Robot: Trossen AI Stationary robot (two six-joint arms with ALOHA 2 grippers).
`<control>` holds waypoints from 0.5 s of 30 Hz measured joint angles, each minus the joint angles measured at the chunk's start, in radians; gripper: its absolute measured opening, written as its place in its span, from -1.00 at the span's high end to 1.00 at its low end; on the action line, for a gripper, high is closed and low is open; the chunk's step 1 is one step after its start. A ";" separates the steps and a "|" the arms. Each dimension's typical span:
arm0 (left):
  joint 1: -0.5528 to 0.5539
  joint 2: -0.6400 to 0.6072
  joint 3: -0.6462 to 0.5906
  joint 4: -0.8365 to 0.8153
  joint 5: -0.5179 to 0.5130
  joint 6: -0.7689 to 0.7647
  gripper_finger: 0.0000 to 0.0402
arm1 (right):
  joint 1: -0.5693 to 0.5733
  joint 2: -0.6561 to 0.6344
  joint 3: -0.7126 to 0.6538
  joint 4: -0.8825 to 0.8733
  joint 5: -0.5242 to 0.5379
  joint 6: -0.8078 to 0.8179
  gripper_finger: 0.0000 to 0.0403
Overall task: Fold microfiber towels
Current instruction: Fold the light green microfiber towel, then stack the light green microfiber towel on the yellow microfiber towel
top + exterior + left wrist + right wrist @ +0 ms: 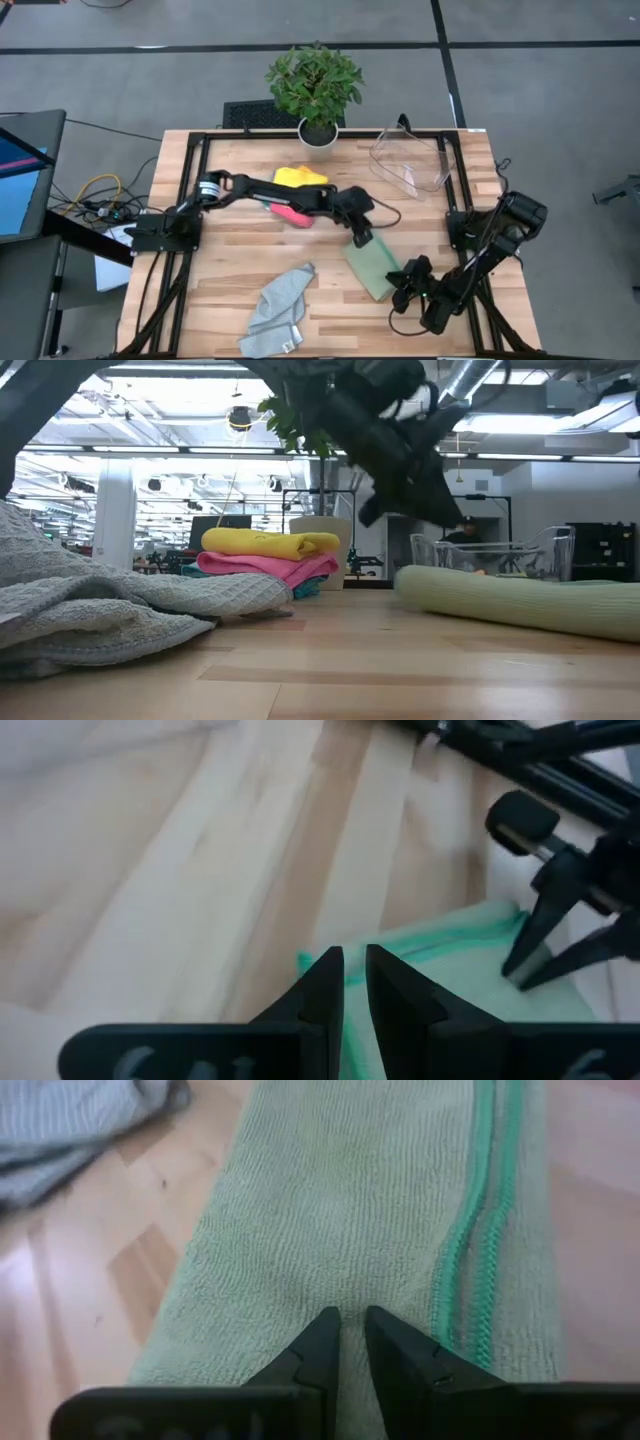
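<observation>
At the front edge of the wooden counter (pixel 220 300) lay a crumpled grey towel (pixel 278 310), loose and unfolded. Just beside it to the right, a sage green towel (pixel 372 266) lay folded in a long strip. The right hand (pixel 408 283) rested at its near end, fingers (pixel 325 1342) almost pressed together over the cloth, pinching nothing I could see. The left hand (pixel 362 237) stood at the far end of the same towel, its fingers (pixel 322 988) also nearly together. Farther back, a yellow towel (pixel 300 177) and a pink towel (pixel 288 214) lay stacked under the left arm. Behind were a clear plastic bin (pixel 412 160) and a potted plant (pixel 316 85).
</observation>
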 joint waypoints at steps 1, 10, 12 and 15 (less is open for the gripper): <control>0.003 -0.018 0.000 -0.012 -0.003 0.008 0.81 | -0.004 -0.029 -0.001 -0.018 -0.009 -0.013 0.59; 0.036 -0.201 0.002 -0.150 0.104 0.012 0.79 | -0.023 -0.438 0.000 -0.179 -0.331 -0.014 0.53; 0.037 -0.214 0.002 -0.193 0.149 0.009 0.72 | -0.026 -0.504 0.000 -0.185 -0.416 -0.026 0.45; 0.026 -0.216 0.001 -0.252 0.232 0.014 0.53 | -0.038 -0.556 0.001 -0.182 -0.467 -0.023 0.31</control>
